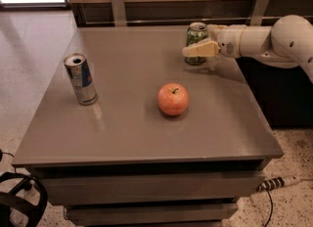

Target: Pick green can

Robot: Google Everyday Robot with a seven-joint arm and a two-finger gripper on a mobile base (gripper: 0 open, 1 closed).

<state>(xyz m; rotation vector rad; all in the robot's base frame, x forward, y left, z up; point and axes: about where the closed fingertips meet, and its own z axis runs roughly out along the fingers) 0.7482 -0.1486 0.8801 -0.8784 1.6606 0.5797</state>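
The green can [196,34] stands upright near the table's far right edge, dark green with a silver top. My gripper [193,41] reaches in from the right on a white arm [274,40] and stands open around the can. The near cream finger [199,50] crosses in front of the can's lower half. The far finger is mostly hidden behind the can. The can rests on the table.
A red apple [172,99] sits mid-table. A taller slim blue-and-silver can [80,79] stands at the left. The grey table [127,138] ends close behind the green can, with a wooden wall and metal brackets [116,6] beyond. A cable [276,184] lies on the floor at the right.
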